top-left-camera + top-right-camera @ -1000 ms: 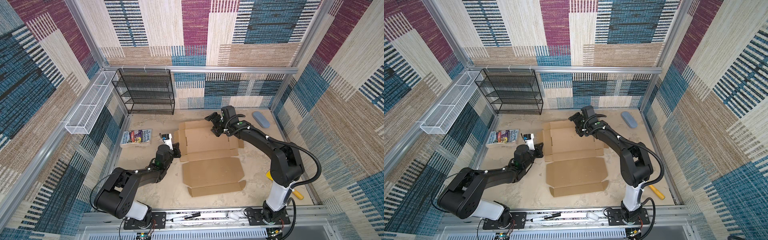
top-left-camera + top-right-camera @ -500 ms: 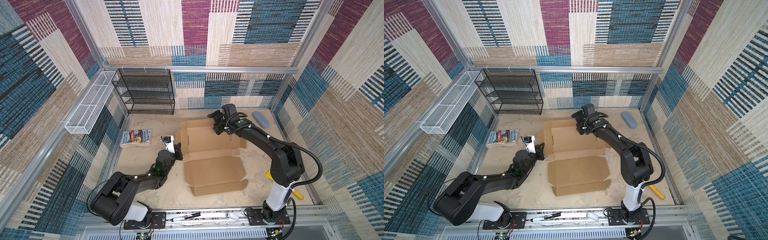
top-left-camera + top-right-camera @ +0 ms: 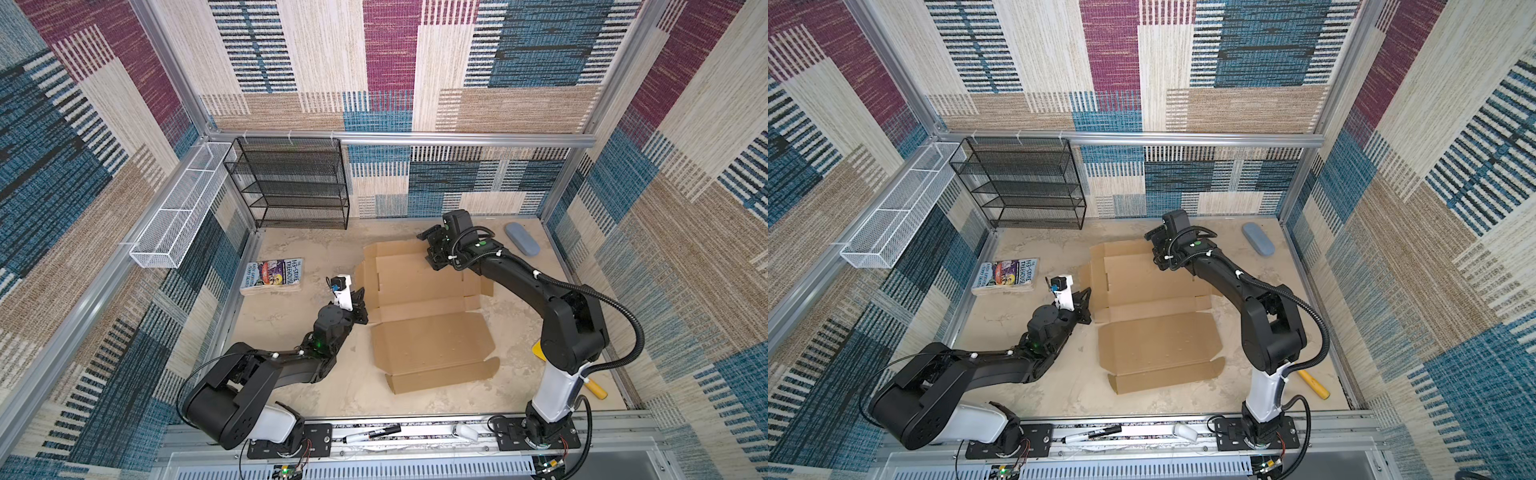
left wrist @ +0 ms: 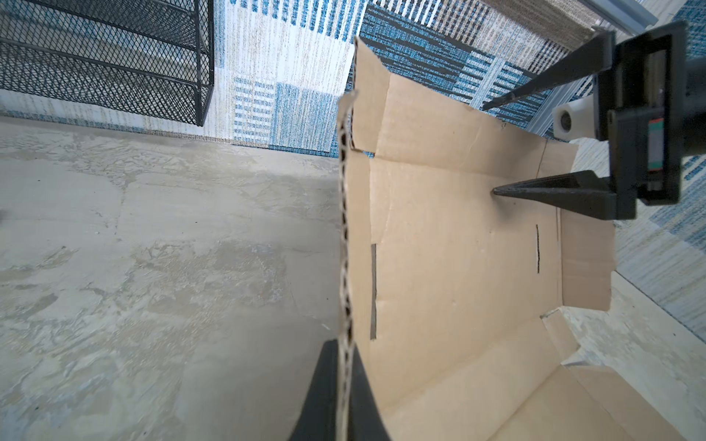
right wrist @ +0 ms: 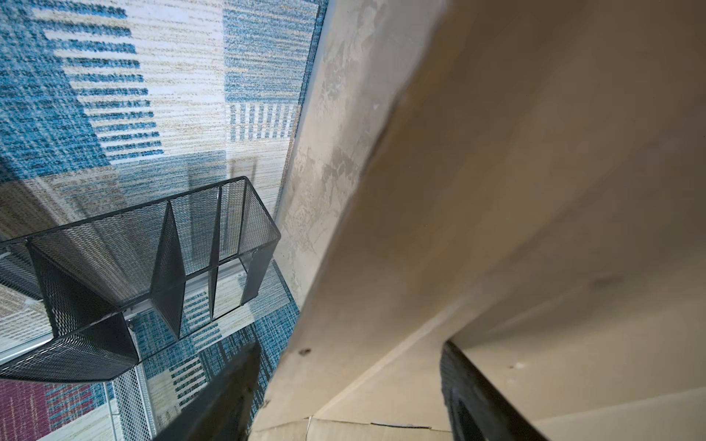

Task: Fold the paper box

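Note:
The paper box (image 3: 432, 340) (image 3: 1158, 345) is a flat brown cardboard sheet with flaps, lying mid-table in both top views. My left gripper (image 3: 360, 296) (image 3: 1086, 296) is shut on the corrugated edge of its left side flap (image 4: 345, 236), which stands upright; the black fingers (image 4: 324, 397) pinch that edge. My right gripper (image 3: 432, 251) (image 3: 1156, 249) (image 5: 347, 382) is at the sheet's far edge, open, its fingers (image 5: 229, 393) either side of the raised back flap (image 5: 439, 229). In the left wrist view, the right gripper (image 4: 489, 149) hangs over the far panel.
A colourful book (image 3: 274, 276) lies left of the sheet. A black mesh shelf (image 3: 291, 183) stands at the back left, beside a white wire basket (image 3: 178, 212) on the wall. A blue-grey case (image 3: 522, 239) lies back right, a yellow-handled tool (image 3: 596, 388) front right.
My left gripper has moved right with the side flap, and the sheet has slid slightly right. The right gripper's jaws have narrowed around the back flap.

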### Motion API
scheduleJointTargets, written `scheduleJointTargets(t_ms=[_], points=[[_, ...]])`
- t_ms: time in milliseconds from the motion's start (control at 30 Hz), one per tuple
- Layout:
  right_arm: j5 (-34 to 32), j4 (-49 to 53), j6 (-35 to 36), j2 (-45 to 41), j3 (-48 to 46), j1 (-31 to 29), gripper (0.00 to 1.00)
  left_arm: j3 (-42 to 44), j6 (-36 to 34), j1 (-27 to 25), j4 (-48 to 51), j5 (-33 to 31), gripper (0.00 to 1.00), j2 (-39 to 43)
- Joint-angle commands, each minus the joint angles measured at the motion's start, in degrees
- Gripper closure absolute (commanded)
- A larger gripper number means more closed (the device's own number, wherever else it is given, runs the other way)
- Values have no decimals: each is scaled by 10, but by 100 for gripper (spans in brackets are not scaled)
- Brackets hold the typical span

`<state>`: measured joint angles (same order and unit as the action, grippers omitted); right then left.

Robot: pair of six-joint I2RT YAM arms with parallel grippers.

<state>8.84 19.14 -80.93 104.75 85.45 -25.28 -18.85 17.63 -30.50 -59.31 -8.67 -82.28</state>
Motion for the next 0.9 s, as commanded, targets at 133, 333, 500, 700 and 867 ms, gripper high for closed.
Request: scheduleJointTargets(t_ms=[133, 333, 500, 700, 867], points=[[-7, -20, 2, -6, -15, -1, 36, -1, -18, -9, -42, -14, 100, -10], [-16, -27, 4, -23, -36, -1, 44, -2, -19, -15, -44, -19, 100, -14], [-28, -28, 7, -45, -50, -1, 47, -4, -21, -18, -44, -26, 100, -18], [-28, -40, 2, -66, -75, -3, 53, -7, -18, -20, -47, -37, 100, -20], [-22, -55, -9, -73, -98, -8, 56, -10, -17, -21, -49, -39, 100, -23]])
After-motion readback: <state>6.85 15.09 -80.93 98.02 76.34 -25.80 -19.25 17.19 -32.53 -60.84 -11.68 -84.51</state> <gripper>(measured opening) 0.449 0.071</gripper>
